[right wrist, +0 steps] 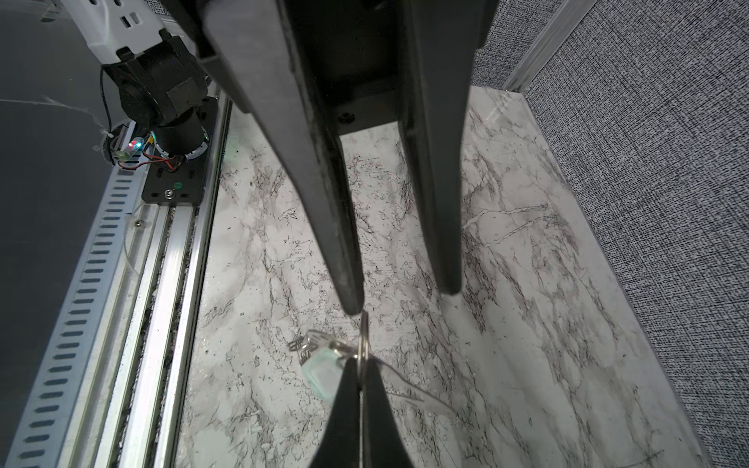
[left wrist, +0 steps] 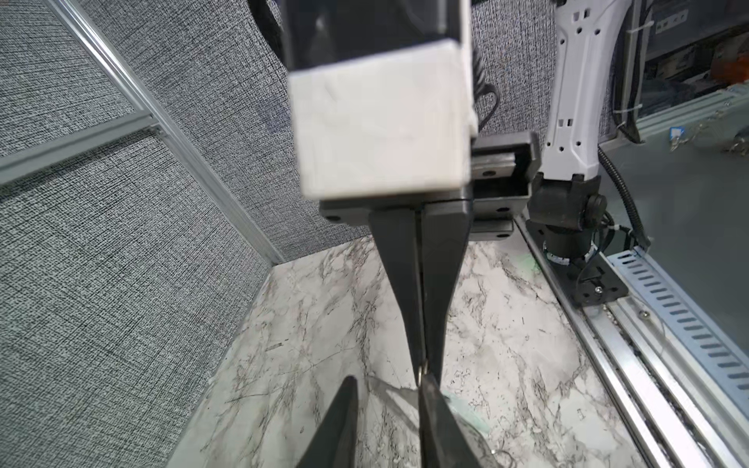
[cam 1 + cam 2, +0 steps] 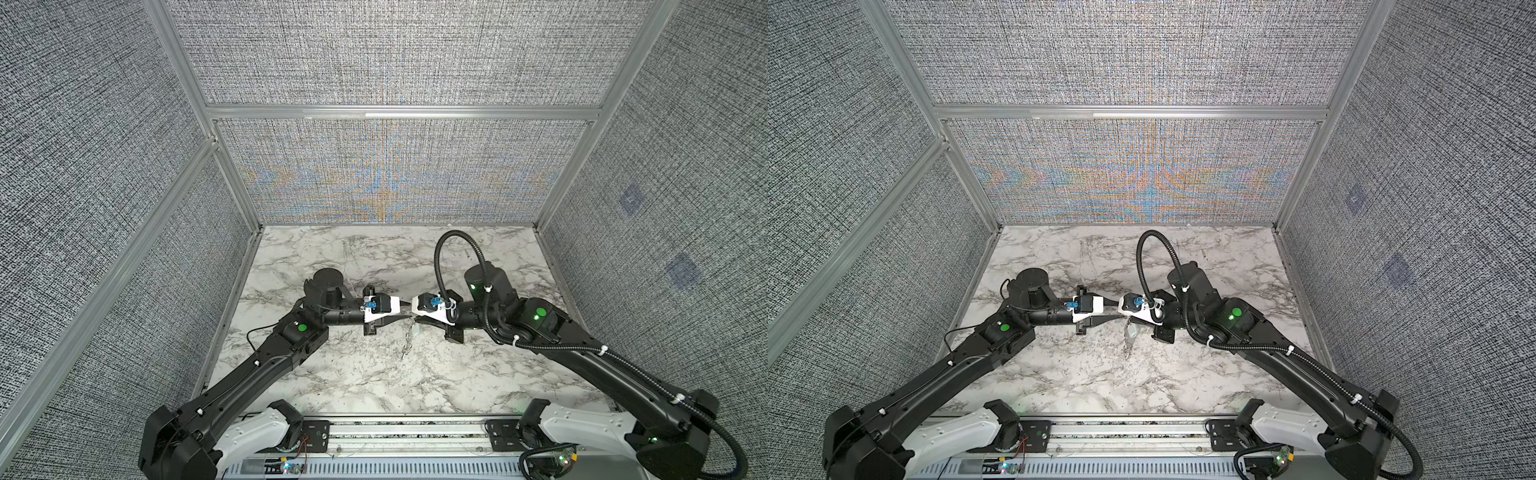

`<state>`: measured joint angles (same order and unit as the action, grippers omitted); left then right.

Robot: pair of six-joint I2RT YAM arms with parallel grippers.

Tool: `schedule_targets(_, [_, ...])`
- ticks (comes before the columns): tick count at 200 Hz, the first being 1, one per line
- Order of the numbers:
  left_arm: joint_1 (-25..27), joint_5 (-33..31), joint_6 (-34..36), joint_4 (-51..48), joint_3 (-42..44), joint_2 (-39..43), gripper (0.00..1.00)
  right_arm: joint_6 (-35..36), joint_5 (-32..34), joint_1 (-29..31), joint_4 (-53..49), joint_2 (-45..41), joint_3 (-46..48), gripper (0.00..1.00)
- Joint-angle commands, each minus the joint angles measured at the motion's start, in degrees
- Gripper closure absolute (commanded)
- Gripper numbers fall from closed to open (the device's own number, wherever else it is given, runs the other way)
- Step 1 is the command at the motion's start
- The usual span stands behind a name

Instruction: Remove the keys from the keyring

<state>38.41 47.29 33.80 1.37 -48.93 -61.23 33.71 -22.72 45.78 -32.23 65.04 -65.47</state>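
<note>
Above a marble counter (image 3: pixel 332 374) between grey fabric walls (image 3: pixel 395 62), the right gripper (image 1: pixel 360 364) is clenching the keyring (image 1: pixel 363 336); the left gripper (image 1: pixel 401 295) is hanging released.

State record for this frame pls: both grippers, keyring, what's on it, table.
right gripper: shut on the keyring, holding it edge-on
left gripper: open, one fingertip at the ring's top; contact unclear
tag: pale, hanging from the ring
keys: silvery metal beside the tag, not yet off; too small to count
table: marble pattern, bundle over its middle
</note>
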Motion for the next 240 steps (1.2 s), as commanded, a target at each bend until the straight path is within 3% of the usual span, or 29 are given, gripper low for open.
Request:
schedule_targets(1, [1.0,-2.8,6.7,-7.8,-2.0,-0.7,0.72,0.4,-0.7,0.0,-1.1,0.2,-0.8,1.00])
schedule_targets(51, [2.9,-4.6,9.6,-11.0,-4.5,-2.9,0.73,0.3,-1.3,0.0,-2.2,0.8,-1.3,1.00])
schedule_targets(103, [4.0,-5.8,10.8,-12.1,-5.3,-3.3,0.84,0.2,-1.6,0.1,-2.1,1.0,-1.5,1.00])
schedule_targets(174, [4.4,-6.8,11.2,-13.6,-5.8,-4.2,0.87,0.3,-1.8,0.0,-2.0,1.2,-1.9,1.00])
schedule_targets(216, [4.4,-6.5,10.9,-14.2,-6.5,-4.9,1.00,0.6,-1.6,0.0,-2.1,1.2,-1.9,1.00])
schedule_targets(240, [4.4,-6.5,9.2,-13.6,-6.5,-5.1,1.00,1.0,-0.6,0.0,-2.0,1.1,-1.9,0.97])
